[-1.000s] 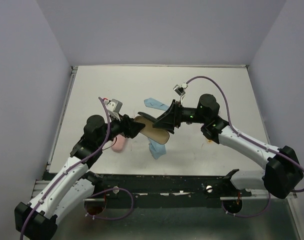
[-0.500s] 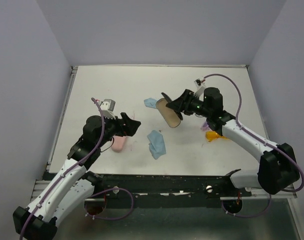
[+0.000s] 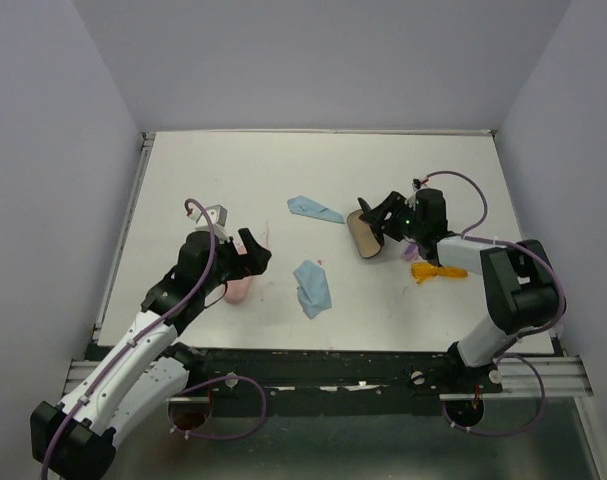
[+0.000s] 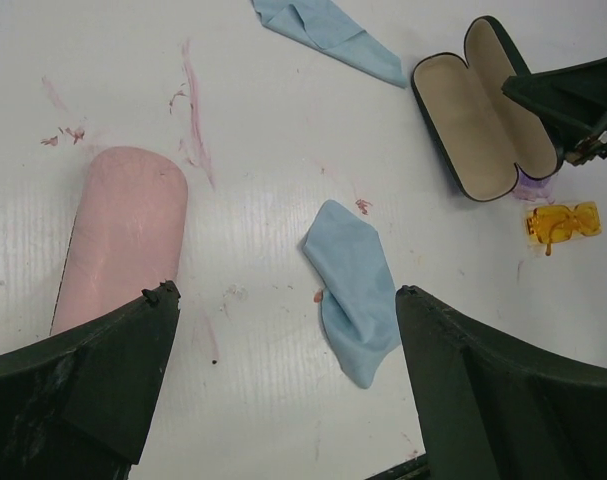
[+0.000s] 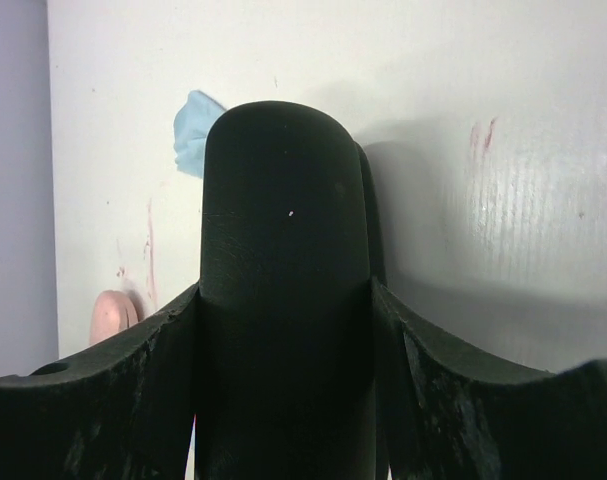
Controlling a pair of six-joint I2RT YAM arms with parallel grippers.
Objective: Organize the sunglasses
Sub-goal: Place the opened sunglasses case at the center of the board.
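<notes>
The orange sunglasses (image 3: pixel 430 270) (image 4: pixel 563 222) lie on the table at the right. The pale purple sunglasses (image 4: pixel 532 186) sit just beside them, partly under the open black case (image 3: pixel 365 238) (image 4: pixel 488 110). My right gripper (image 3: pixel 381 218) (image 5: pixel 283 300) is shut on that case's black shell (image 5: pixel 283 230), which fills the space between its fingers. My left gripper (image 3: pixel 255 250) (image 4: pixel 285 292) hangs wide open with nothing in it, above the table between the pink case (image 3: pixel 236 290) (image 4: pixel 123 235) and a blue cloth (image 3: pixel 313 288) (image 4: pixel 355 285).
A second blue cloth (image 3: pixel 313 209) (image 4: pixel 328 25) lies further back, left of the black case. Red-pink smears mark the white table (image 3: pixel 233 170). Purple walls close in the table on three sides.
My left gripper has let go of the black case, opened wide and pulled back left. The right arm has carried the open case rightward, next to the sunglasses.
</notes>
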